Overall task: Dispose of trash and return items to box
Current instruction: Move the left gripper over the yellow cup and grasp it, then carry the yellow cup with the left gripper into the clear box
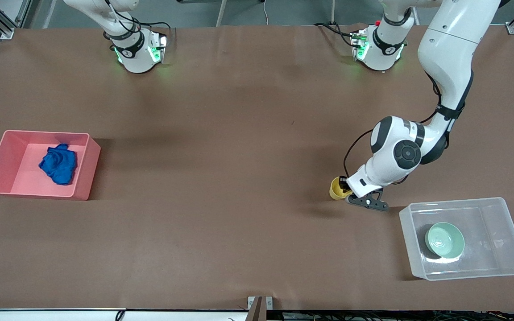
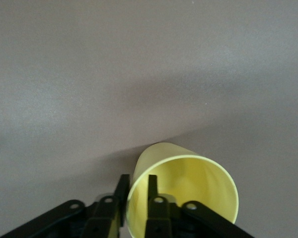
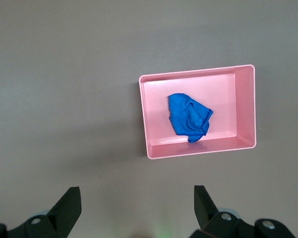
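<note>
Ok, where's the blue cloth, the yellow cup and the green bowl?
Cloth (image 1: 59, 164), front view, middle of its folds.
Cup (image 2: 188, 186), left wrist view, inside wall under the rim.
Bowl (image 1: 445, 240), front view, middle of its inside.

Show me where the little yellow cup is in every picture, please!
Front view: the yellow cup sits at the left gripper, beside the clear box and farther from the camera.
Left wrist view: the cup fills the lower middle, one finger inside its rim, one outside.
Right wrist view: not in it; it shows the pink bin with the blue cloth.
Shared landmark: the brown table.
</note>
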`<state>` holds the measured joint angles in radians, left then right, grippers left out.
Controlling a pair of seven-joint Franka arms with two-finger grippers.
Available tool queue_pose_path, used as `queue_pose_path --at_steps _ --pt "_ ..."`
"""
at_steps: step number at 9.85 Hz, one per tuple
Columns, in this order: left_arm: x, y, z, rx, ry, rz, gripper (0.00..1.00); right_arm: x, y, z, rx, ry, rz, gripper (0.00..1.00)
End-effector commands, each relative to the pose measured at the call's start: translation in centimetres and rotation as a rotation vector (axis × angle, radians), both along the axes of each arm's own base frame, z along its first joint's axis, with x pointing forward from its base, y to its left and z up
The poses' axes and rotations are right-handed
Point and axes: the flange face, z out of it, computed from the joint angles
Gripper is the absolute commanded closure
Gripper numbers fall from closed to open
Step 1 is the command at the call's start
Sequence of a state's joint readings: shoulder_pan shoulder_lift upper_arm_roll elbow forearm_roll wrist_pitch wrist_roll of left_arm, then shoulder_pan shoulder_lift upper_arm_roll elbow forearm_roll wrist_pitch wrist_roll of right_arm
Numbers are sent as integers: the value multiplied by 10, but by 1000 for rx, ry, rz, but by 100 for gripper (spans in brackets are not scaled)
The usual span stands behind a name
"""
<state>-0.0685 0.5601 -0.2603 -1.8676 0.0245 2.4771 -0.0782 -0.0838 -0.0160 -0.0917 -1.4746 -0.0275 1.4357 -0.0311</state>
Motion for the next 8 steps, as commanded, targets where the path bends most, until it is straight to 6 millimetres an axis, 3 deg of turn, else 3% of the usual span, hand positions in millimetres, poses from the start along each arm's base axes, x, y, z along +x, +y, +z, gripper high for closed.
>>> queue_pose_path --at_steps 1,3,5,6,8 --pt "8 8 15 10 -37 9 100 -3 -3 4 8 -3 6 0" --pt "31 38 61 13 -77 44 100 -3 -2 4 9 -3 6 0" --pt "70 62 112 12 -80 67 100 -3 -2 4 9 -3 6 0" --pt "90 84 134 7 -98 78 100 -3 -2 4 9 -3 6 0" --pt "117 150 145 3 -144 54 100 -3 -2 4 9 -3 6 0"
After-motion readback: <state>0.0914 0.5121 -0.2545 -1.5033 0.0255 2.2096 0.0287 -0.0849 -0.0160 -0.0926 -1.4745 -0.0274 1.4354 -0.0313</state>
